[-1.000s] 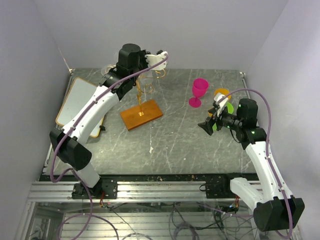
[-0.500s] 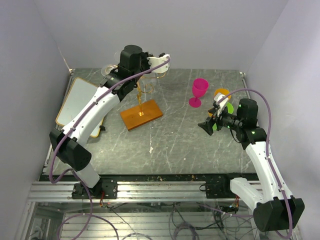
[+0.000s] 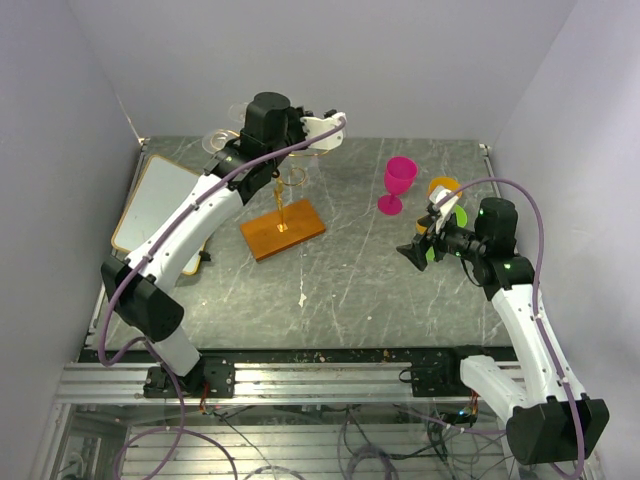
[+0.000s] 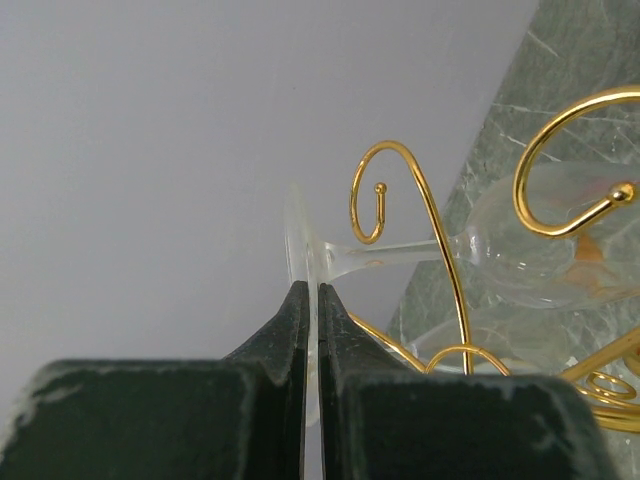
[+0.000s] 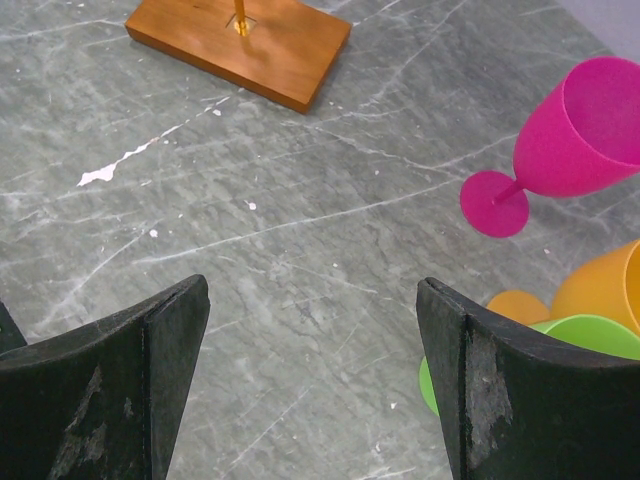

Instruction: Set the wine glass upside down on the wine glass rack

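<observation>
Up among the scrolls of the wine glass rack [image 3: 283,229], the left gripper [image 4: 311,290] is clamping the wine glass [image 4: 510,255] by its foot, bowl toward the desk [image 5: 300,230], so the stem can hook in; the right gripper [image 5: 312,290] is hovering, jaws apart.

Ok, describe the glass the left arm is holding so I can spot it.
Find the wine glass rack on its orange-brown base, mid-table, and go up to its gold scrolls. The wine glass sits among them, foot pinched by the left gripper. It is clear, unlike the pink glass to its right.
</observation>
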`<act>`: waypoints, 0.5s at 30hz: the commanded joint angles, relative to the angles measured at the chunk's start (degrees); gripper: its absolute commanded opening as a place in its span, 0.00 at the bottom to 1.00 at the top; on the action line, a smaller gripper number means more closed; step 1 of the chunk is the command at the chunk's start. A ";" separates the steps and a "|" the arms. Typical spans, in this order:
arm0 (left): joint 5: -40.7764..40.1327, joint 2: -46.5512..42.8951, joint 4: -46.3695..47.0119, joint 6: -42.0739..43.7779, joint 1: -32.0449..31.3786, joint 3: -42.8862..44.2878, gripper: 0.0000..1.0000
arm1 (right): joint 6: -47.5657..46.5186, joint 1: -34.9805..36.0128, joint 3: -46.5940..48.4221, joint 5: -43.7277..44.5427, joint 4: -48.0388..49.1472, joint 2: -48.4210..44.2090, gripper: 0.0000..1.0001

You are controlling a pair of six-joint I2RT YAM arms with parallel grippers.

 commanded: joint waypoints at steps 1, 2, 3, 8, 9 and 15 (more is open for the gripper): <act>1.31 0.36 3.70 -0.48 -1.02 2.72 0.07 | -0.58 -0.45 -0.34 0.12 1.18 -0.98 0.84; 1.28 0.59 4.06 -0.66 -1.03 2.78 0.07 | -0.58 -0.42 -0.33 0.06 1.22 -1.03 0.84; 1.16 0.74 4.60 -1.05 -1.12 2.75 0.07 | -0.58 -0.50 -0.33 0.09 1.21 -1.03 0.84; 1.00 1.57 6.54 -2.56 -1.21 3.06 0.07 | 0.35 -0.61 -0.53 0.71 1.95 -1.18 0.84; 1.01 1.76 6.64 -2.81 -1.23 3.36 0.07 | 0.50 -0.61 -0.55 0.72 2.01 -1.16 0.84; 1.68 3.41 6.66 -4.47 -1.28 5.83 0.07 | 0.30 -0.68 -0.61 0.61 1.92 -1.45 0.85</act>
